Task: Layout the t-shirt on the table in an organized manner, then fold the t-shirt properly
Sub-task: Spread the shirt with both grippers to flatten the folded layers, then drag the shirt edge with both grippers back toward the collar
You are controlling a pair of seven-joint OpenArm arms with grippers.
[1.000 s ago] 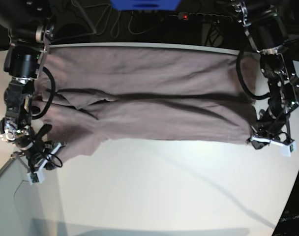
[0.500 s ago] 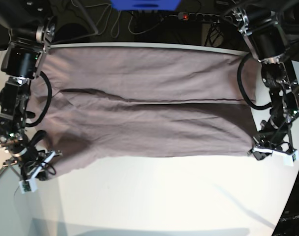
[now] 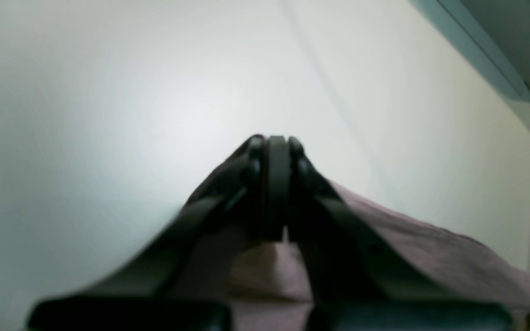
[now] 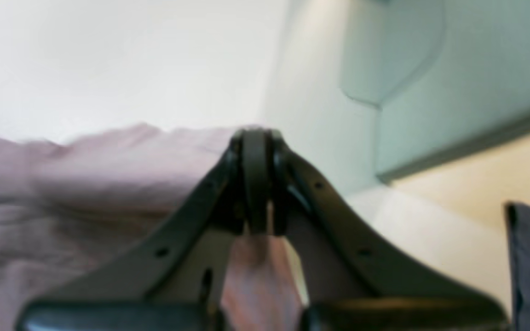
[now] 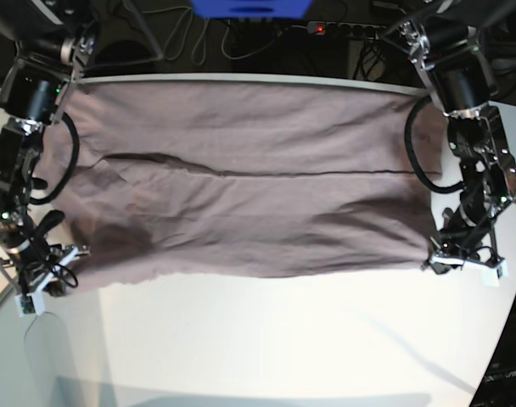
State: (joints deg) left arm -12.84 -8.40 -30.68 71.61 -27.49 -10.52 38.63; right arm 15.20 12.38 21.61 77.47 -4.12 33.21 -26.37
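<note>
One white desk carries one mauve-grey t-shirt, whose near part is held up off the desk, stretched between the two grippers, its near hem running from one to the other. That spread likely comes from both arms pulling the near corners apart and toward the front, smoothing the cloth before any fold. The right gripper is clamped on the hem corner beside it; the left gripper likewise pinches its own corner, cloth trailing behind its closed jaws.
</note>
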